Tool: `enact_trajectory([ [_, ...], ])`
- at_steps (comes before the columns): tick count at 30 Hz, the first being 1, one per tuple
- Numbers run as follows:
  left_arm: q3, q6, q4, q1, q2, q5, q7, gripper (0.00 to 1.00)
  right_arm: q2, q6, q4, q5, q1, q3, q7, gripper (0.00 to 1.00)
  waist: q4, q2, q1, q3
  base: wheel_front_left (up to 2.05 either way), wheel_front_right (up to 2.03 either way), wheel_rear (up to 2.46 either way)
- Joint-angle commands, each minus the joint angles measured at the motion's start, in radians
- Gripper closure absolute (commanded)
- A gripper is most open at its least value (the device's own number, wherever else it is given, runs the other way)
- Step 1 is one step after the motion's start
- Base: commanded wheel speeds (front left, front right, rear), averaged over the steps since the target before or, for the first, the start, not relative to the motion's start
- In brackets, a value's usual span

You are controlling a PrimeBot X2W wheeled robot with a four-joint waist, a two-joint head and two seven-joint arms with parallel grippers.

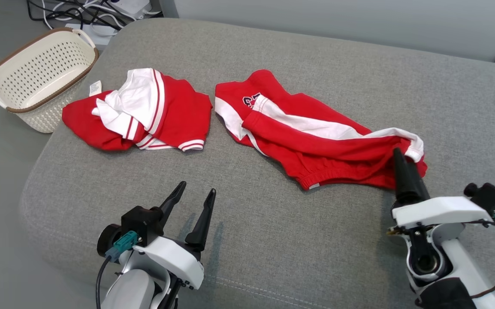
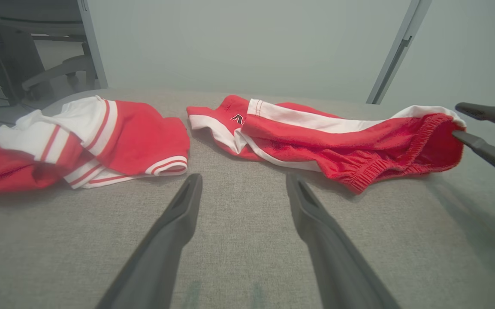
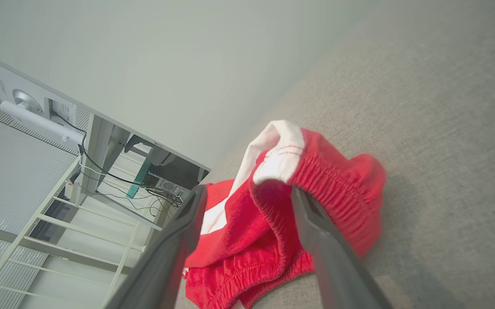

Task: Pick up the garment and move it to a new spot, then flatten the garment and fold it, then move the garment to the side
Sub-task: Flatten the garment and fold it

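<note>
The garment [image 1: 316, 137], red shorts with a white side stripe, lies crumpled on the grey cushion [image 1: 273, 240] at centre right. Its elastic waistband [image 3: 316, 180] is bunched up and slightly raised at the right end. My right gripper [image 3: 249, 191] stands open at that end, with the waistband fabric between its spread fingers [image 1: 404, 174]. The left wrist view shows it [image 2: 457, 121] at the waistband [image 2: 427, 128]. My left gripper [image 1: 197, 187] hovers open over bare cushion in front of the clothes, holding nothing, and is apart from the shorts [image 2: 316, 137].
A second red and white garment [image 1: 144, 111] lies crumpled left of the shorts. A cream perforated basket [image 1: 37, 73] stands on the floor past the cushion's left edge, with cables [image 1: 89, 13] behind it. A desk frame [image 3: 101, 180] stands beyond the cushion.
</note>
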Motion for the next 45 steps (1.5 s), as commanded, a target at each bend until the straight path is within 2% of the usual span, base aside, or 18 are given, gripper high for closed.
enact_trajectory([
  [1,0.022,-0.007,-0.03,-0.041,0.015,-0.007,-0.006,0.0,0.006,0.007,-0.031,0.022,-0.033,-0.001,-0.013,0.0,0.005,0.0,0.0,0.007,0.0,0.0,0.0],
  [5,0.011,-0.007,-0.03,-0.04,0.017,-0.014,-0.006,0.0,0.006,0.007,-0.04,0.046,-0.047,-0.041,-0.013,0.01,0.008,0.0,0.0,0.017,0.0,0.0,0.0],
  [7,0.006,-0.007,-0.028,-0.041,0.018,-0.016,-0.006,0.0,0.006,0.007,-0.04,0.056,-0.055,-0.06,-0.013,0.1,0.008,0.0,0.0,0.021,0.0,0.0,0.0],
  [8,0.003,-0.007,-0.026,-0.042,0.019,-0.018,-0.006,0.0,0.006,0.007,-0.035,0.061,-0.058,-0.07,-0.013,0.2,0.008,0.0,0.0,0.022,0.0,0.0,0.0],
  [10,-0.001,-0.007,-0.022,-0.044,0.02,-0.02,-0.006,0.0,0.006,0.007,-0.019,0.073,-0.065,-0.087,-0.013,0.5,0.007,0.0,0.0,0.024,0.0,0.0,0.0],
  [11,-0.001,-0.007,-0.022,-0.044,0.02,-0.02,-0.006,0.0,0.006,0.007,-0.019,0.073,-0.065,-0.087,-0.013,0.5,0.007,0.0,0.0,0.024,0.0,0.0,0.0],
  [13,-0.003,-0.007,-0.018,-0.046,0.02,-0.022,-0.006,0.0,0.006,0.007,0.0,0.068,-0.074,-0.096,-0.013,0.66,0.007,0.0,0.0,0.025,0.0,0.0,0.0],
  [14,-0.004,-0.007,-0.016,-0.046,0.02,-0.024,-0.006,0.0,0.006,0.007,0.007,0.062,-0.078,-0.1,-0.013,0.91,0.007,0.0,0.0,0.025,0.0,0.0,0.0],
  [15,-0.003,-0.007,-0.014,-0.047,0.021,-0.025,-0.006,0.0,0.006,0.007,0.011,0.056,-0.083,-0.109,-0.013,1.0,0.006,0.0,0.0,0.025,0.0,0.0,0.0],
  [20,0.014,-0.007,-0.005,-0.046,0.025,-0.029,-0.006,0.0,0.006,0.007,-0.012,0.015,-0.086,-0.108,-0.013,1.0,-0.015,0.0,0.0,0.024,0.0,0.0,0.0],
  [26,0.028,-0.007,-0.006,-0.041,0.02,-0.027,-0.006,0.0,0.002,0.007,-0.055,-0.117,-0.05,-0.118,-0.013,1.0,-0.084,0.0,0.0,0.002,0.0,0.0,0.0],
  [29,0.026,-0.007,-0.002,-0.033,0.014,-0.025,-0.006,0.0,0.001,0.007,-0.035,-0.116,-0.038,-0.065,-0.005,1.0,-0.118,0.0,0.0,-0.007,0.0,0.0,0.0],
  [30,0.026,-0.007,-0.001,-0.031,0.012,-0.025,-0.006,0.0,-0.004,0.007,-0.029,-0.126,-0.039,-0.039,-0.006,0.64,-0.126,0.0,0.0,-0.006,0.0,0.0,0.0],
  [31,0.025,-0.007,0.0,-0.031,0.01,-0.025,-0.006,0.0,-0.015,0.007,-0.022,-0.158,-0.043,-0.006,-0.006,0.0,-0.132,0.0,0.0,-0.003,0.0,0.0,0.0],
  [34,0.016,-0.007,-0.001,-0.035,0.005,-0.027,-0.006,0.0,-0.037,0.007,0.016,-0.293,-0.07,0.034,-0.012,0.0,-0.136,0.0,0.0,0.008,0.0,0.0,0.0],
  [41,0.003,-0.007,0.007,-0.04,0.008,-0.051,-0.006,0.0,-0.024,0.007,0.036,-0.683,-0.121,-0.017,-0.013,0.0,-0.093,0.0,0.0,0.03,0.0,0.0,0.0],
  [44,0.003,-0.007,0.012,-0.041,0.01,-0.062,-0.006,0.0,-0.018,0.007,0.088,-0.807,-0.14,-0.023,-0.013,0.0,-0.075,0.0,0.0,0.04,0.0,0.0,0.0],
  [45,0.002,-0.007,0.011,-0.043,0.01,-0.068,-0.006,0.0,-0.015,0.007,0.118,-0.882,-0.155,-0.051,-0.013,0.0,-0.066,0.0,0.0,0.046,0.0,0.0,0.0],
])
